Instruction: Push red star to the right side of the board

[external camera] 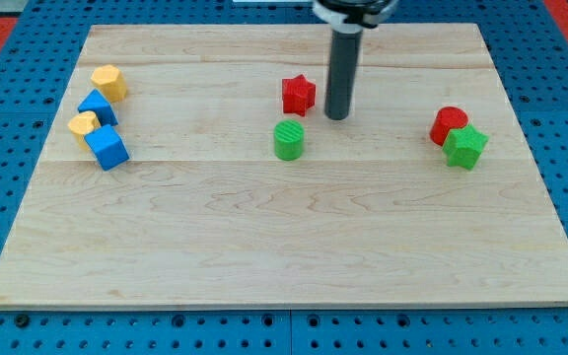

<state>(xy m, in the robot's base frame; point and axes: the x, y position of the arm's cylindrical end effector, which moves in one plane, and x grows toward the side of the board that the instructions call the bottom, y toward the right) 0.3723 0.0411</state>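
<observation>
The red star lies on the wooden board a little above its middle. My tip is just to the right of the star, slightly lower, with a small gap between them. A green cylinder stands just below the star, to the lower left of my tip.
A red cylinder and a green star touch each other at the view's right. At the view's left sit a yellow block, a blue block, a second yellow block and a blue cube.
</observation>
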